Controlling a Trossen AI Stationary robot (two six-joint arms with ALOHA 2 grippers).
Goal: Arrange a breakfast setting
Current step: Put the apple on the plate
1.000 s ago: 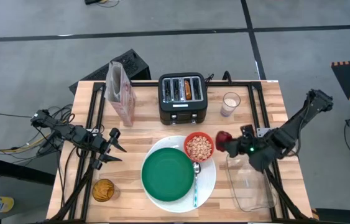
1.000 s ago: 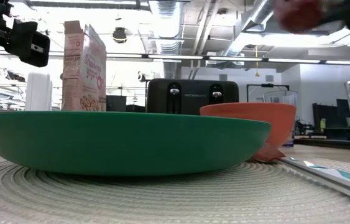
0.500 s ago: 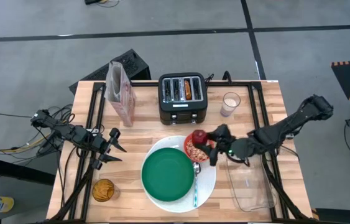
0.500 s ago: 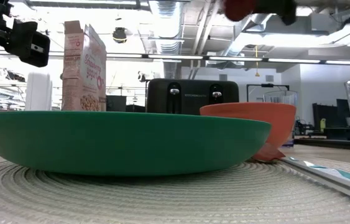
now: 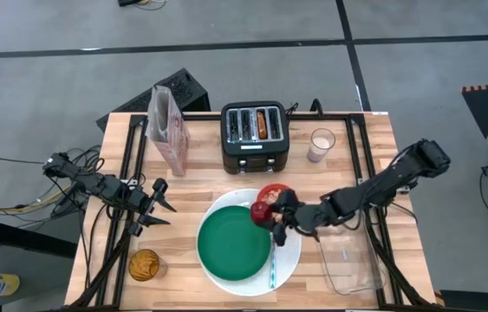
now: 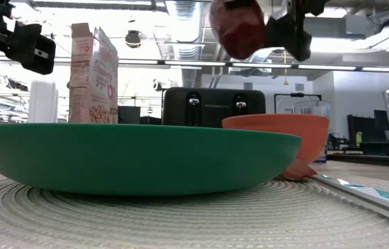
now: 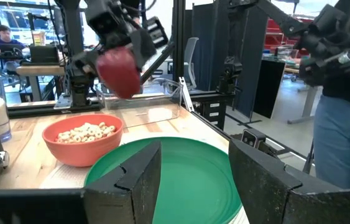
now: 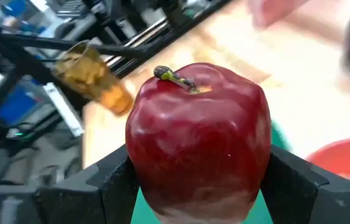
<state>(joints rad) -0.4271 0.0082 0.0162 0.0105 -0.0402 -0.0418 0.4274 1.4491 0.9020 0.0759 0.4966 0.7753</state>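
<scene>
On the left of the worktop point(image 5: 122, 147) the left pincer point(image 5: 164, 206) waits, released and holding nothing, its fingers spread just left of the green plate point(image 5: 230, 244). A glass of amber drink point(image 5: 144, 264) stands near it. The green plate lies on the large white placemat point(image 5: 289, 260), with the teal-handled spoon point(image 5: 272, 264) along its right side and the red bowl point(image 5: 271, 192) of cereal touching the white placemat's far right rim. The bagel point(image 5: 263, 123) sits in the black toaster point(image 5: 255, 135), farther back.

The right pincer point(image 5: 269, 217) is clenched on a red apple point(image 5: 262, 212), carried in the air over the green plate's far right edge. The step in hand looks like delivering the apple to the setting. Next it likely needs lowering onto the green plate, clear of bowl and spoon, then a gentle release so it doesn't roll.
</scene>
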